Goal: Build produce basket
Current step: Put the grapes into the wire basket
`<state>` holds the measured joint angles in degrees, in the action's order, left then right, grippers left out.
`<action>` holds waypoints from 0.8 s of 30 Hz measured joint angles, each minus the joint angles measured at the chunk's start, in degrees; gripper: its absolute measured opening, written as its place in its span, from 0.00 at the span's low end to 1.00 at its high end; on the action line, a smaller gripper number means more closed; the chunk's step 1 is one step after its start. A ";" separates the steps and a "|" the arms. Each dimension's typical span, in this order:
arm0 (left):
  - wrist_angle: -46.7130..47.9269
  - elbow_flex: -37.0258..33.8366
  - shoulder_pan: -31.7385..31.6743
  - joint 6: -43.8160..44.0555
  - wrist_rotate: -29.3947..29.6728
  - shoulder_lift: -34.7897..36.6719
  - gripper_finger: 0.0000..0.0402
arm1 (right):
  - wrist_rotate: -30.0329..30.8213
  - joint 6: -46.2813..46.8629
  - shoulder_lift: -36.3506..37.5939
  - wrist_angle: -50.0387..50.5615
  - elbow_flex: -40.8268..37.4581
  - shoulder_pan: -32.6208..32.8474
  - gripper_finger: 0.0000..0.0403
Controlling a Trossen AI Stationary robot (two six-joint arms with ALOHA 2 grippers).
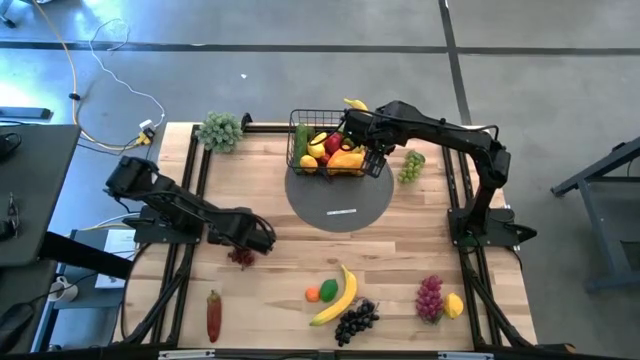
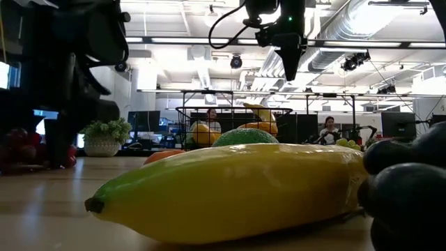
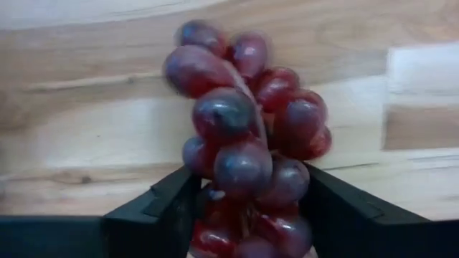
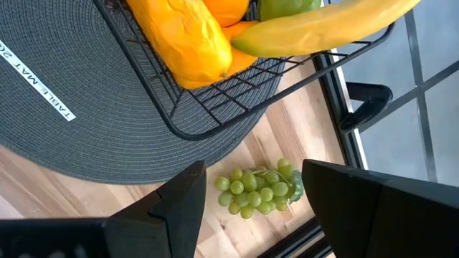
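Risk flagged: the red grape bunch [image 3: 247, 143], at lower left of centre on the surface [image 1: 400, 240], is only straddled by the left end effector [image 1: 243, 252], fingers not visibly clamped, so it could be dropped short of the basket [image 1: 300, 145] at upper centre, where the right end effector [image 1: 377, 160] is held open and empty.

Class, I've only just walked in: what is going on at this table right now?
Two robot arms are filling a wire basket with toy produce. The basket sits on a grey mat and already holds several pieces. The left gripper has its fingers on either side of a bunch of red grapes on the table. The right gripper hangs open beside the basket, above green grapes. A banana, black grapes, purple grapes and a lemon lie on the table.
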<state>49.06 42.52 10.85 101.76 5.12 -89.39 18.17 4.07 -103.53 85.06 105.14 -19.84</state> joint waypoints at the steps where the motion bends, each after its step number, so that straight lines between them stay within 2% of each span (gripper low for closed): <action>1: -0.10 -0.10 0.02 -0.64 0.09 -0.34 0.48 | -0.02 0.05 -0.02 0.00 0.00 0.00 0.53; 12: -1.97 0.36 -0.60 -14.15 0.48 -0.44 0.05 | 0.02 0.58 -0.02 -0.07 0.00 0.00 0.53; 14: -0.61 0.92 -1.13 -16.40 0.81 0.33 0.03 | 0.10 0.50 -0.02 -0.11 0.00 0.00 0.53; 24: -0.61 5.81 -7.47 -29.89 4.37 7.44 0.02 | 2.85 2.12 -0.02 -0.19 0.00 -0.02 0.53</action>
<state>48.44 48.33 3.38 71.88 9.49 -81.95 21.02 6.19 -103.55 84.87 105.14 -19.86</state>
